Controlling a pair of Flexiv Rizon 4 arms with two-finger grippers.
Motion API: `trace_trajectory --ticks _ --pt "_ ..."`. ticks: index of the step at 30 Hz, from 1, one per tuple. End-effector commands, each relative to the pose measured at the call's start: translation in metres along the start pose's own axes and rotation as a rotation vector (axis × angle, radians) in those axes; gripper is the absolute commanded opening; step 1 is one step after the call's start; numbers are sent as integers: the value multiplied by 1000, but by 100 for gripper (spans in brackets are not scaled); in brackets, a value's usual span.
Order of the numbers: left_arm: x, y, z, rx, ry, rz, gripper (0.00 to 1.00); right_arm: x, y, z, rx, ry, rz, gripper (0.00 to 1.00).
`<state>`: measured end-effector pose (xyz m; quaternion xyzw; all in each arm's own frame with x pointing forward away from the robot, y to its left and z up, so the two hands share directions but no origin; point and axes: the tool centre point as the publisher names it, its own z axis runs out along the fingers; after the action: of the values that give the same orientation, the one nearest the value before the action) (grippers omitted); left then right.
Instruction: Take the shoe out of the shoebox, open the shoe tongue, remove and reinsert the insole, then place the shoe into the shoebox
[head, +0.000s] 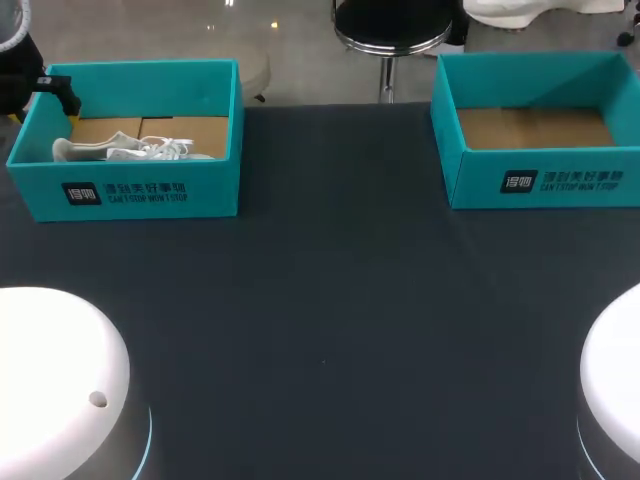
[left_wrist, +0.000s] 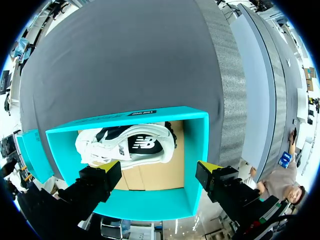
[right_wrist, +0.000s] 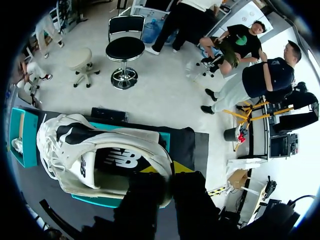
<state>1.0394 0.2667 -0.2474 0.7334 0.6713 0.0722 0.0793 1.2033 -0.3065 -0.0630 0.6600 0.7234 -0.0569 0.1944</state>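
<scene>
A white and black shoe (head: 125, 150) (left_wrist: 135, 145) stands upright in the left teal shoebox (head: 150, 190) (left_wrist: 145, 207). My left gripper (left_wrist: 157, 167) hangs open above that box, near its rim, its fingers wide apart and touching nothing. In the head view only a black part of the left arm (head: 45, 88) shows, at the box's far left corner. My right gripper (right_wrist: 167, 175) is shut on the collar of a second white and black shoe (right_wrist: 100, 155), held up in the air over the right teal shoebox (head: 540, 180) (right_wrist: 95, 201), which holds no shoe.
The dark table (head: 330, 300) stretches between and in front of the two boxes. The white arm bases (head: 50, 380) (head: 615, 390) stand at the front corners. The right arm and its shoe are outside the head view.
</scene>
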Motion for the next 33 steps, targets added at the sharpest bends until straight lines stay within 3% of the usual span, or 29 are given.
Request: trace_trajectory --ticks 1,13,23,33 --pt "0 -1 0 -2 2 1 100 -1 2 -2 5 2 1 0" --pt "0 -1 0 -2 2 1 100 -1 2 -2 5 2 1 0" --pt "0 -1 0 -2 2 1 100 30 -55 -14 -22 30 5 0" --pt "0 -1 0 -2 2 1 100 66 -125 -52 -52 38 -26 0"
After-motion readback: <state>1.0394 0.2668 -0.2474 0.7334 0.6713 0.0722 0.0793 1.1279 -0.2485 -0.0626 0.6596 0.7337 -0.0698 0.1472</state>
